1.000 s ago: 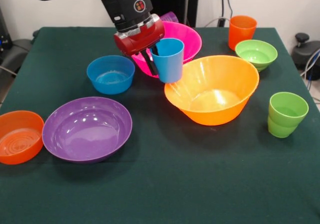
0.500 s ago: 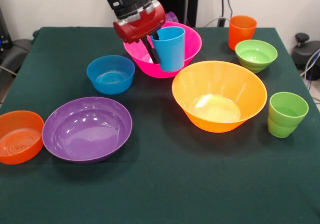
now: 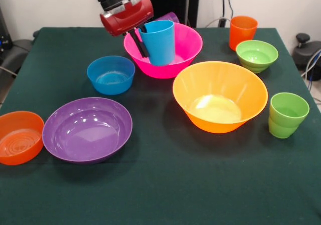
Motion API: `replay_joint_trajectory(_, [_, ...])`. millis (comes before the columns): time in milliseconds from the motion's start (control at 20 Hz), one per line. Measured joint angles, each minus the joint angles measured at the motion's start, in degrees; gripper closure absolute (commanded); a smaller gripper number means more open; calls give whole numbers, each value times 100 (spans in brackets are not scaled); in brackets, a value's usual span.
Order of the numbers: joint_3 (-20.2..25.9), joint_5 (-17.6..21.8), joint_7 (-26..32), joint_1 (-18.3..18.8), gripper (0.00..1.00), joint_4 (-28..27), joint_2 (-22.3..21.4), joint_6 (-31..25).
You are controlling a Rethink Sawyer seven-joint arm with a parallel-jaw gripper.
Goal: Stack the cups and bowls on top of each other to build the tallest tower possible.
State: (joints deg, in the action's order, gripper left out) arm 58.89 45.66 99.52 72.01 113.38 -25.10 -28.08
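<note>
Front view shows the gripper (image 3: 141,39) raised above the far middle part of the desk (image 3: 165,185), its fingers (image 3: 135,43) closed across the wall of the sky blue cup (image 3: 159,42), one dark finger visible outside the wall and the other apparently inside the rim. The cup hangs upright and clear of the desk, in front of the large pink bowl (image 3: 185,47); holding it by the wall keeps its base free for setting down on another piece. A purple cup (image 3: 170,17) shows just behind the pink bowl's far rim. The large yellow-orange bowl (image 3: 219,97) sits right of centre, mouth up. The small blue bowl (image 3: 111,74) stands left of the pink bowl, the wide purple bowl (image 3: 88,129) near left, and the small orange bowl (image 3: 19,137) at the left edge. On the right, the orange cup (image 3: 243,32) is far, the small green bowl (image 3: 257,54) just in front of it, and the lime green cup (image 3: 288,115) nearer. No pieces are stacked yet, so the tower appears not begun; the lifted cup is judged to be in transit toward a base piece.
</note>
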Motion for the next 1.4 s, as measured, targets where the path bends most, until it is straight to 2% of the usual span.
replay_joint_trajectory(300, [26,5,0,128,100,64,-1,0])
replay_joint_trajectory(850, [-102,7,0,58,100,212,-129,1])
replay_joint_trajectory(1400, [-247,6,0,3,100,212,-25,1])
